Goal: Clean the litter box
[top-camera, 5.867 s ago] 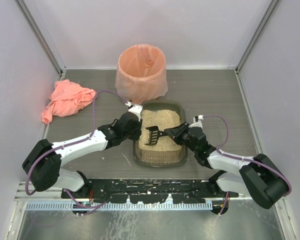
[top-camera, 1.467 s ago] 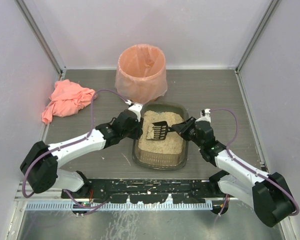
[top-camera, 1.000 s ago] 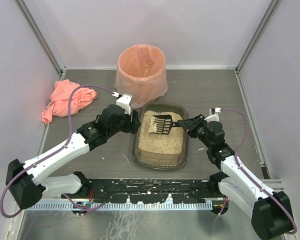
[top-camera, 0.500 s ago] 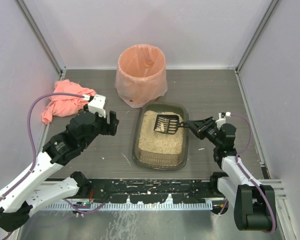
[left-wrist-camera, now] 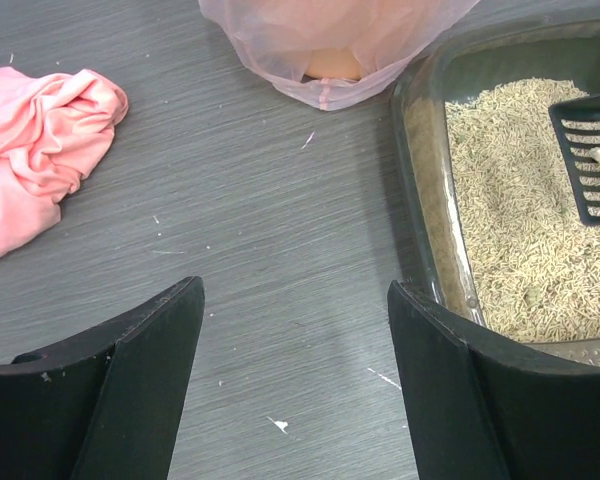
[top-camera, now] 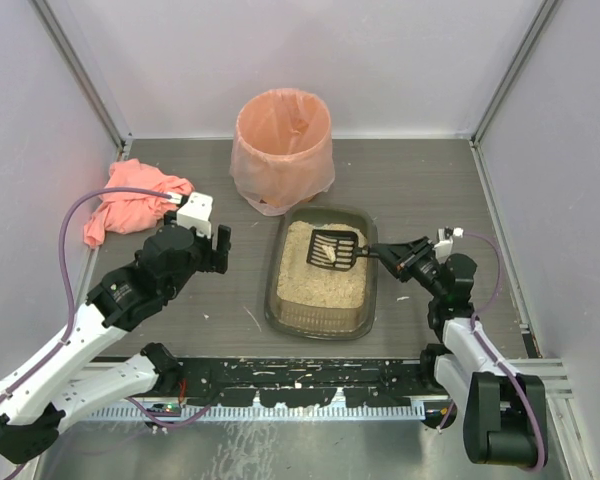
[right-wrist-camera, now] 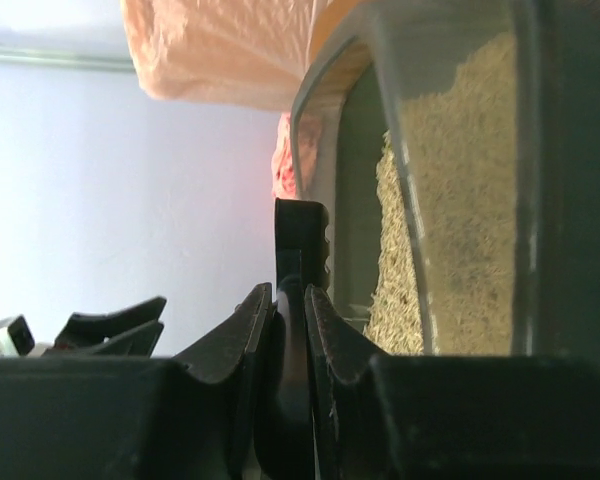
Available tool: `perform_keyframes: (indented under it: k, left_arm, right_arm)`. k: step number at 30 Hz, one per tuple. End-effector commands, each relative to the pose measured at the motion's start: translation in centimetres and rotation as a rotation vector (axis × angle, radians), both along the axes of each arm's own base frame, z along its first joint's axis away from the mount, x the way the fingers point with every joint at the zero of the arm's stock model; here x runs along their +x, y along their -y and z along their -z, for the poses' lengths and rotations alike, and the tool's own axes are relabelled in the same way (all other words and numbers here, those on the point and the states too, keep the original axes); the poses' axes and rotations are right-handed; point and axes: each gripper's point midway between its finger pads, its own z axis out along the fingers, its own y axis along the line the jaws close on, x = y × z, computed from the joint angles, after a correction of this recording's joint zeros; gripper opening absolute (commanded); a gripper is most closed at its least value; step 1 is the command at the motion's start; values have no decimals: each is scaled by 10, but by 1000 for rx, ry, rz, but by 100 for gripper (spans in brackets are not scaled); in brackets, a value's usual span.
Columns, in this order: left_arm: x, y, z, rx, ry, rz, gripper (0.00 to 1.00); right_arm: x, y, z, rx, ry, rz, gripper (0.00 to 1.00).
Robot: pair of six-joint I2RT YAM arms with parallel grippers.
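Holding a scooped clump (top-camera: 323,252) over the litter box (top-camera: 318,322), mid-table.
Right gripper (top-camera: 378,250) clamps the scoop (top-camera: 332,249); left gripper (top-camera: 220,250) hangs released beside the box. Tipping into the bin (top-camera: 283,140) seems left.

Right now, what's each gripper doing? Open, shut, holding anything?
Left gripper: open, holding nothing, left of the litter box.
Right gripper: shut on the handle of the scoop.

Round bin (top-camera: 282,150) lined with peach bag, back of table (top-camera: 410,180); crumpled pink cloth (top-camera: 130,200) lies apart, left.
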Motion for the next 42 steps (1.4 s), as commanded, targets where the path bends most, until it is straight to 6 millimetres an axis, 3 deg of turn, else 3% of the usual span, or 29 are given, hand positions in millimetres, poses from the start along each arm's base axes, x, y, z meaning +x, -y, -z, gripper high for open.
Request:
perform_keyframes:
  k: [1, 2, 5, 9, 11, 12, 15, 16, 19, 23, 26, 29, 31, 33, 37, 42]
  left_arm:
    - [2, -6, -8, -2, 33, -26, 76]
    - [2, -6, -8, 0, 30, -25, 76]
    - [2, -7, -6, -1, 25, -28, 77]
    - [2, -6, -6, 0, 23, -28, 77]
    - [1, -7, -4, 2, 20, -29, 77]
    - [1, -7, -4, 0, 20, -31, 77]
    - [2, -6, -6, 3, 21, -28, 77]
    - [1, -7, -5, 5, 20, -31, 77]
    - [1, -7, -3, 3, 14, -29, 78]
    - [2, -6, -4, 8, 12, -26, 78]
    - [1, -7, -2, 4, 8, -27, 78]
    - [0, -7, -3, 1, 10, -27, 78]
    - [0, -7, -2, 2, 9, -27, 78]
    - [-1, -7, -2, -1, 8, -25, 78]
    - [0, -6, -3, 2, 7, -21, 79]
    - [-1, -6, -1, -3, 3, -18, 79]
  right_arm:
    - [2, 12, -19, 4, 64, 36, 1]
    - [3, 16, -17, 12, 61, 62, 0]
    - [-2, -10, -27, -19, 101, -60, 0]
    - [2, 17, -14, 16, 49, 71, 1]
    - [-2, -10, -25, -18, 93, -51, 1]
    - [-2, -13, -27, -38, 105, -71, 1]
    - [4, 20, -18, -4, 56, 83, 1]
    - [5, 18, -22, -8, 73, 76, 1]
    - [2, -12, -31, -81, 112, -75, 1]
    - [6, 14, -20, -36, 66, 50, 1]
    - [2, -9, -27, -69, 107, -65, 1]
    - [6, 16, -23, -54, 82, 66, 1]
    - [5, 2, -40, -96, 143, -1, 1]
    - [5, -5, -42, -157, 156, -58, 0]
    - [10, 9, -56, -209, 199, 18, 1]
    - [18, 7, -77, -185, 234, 0, 0]
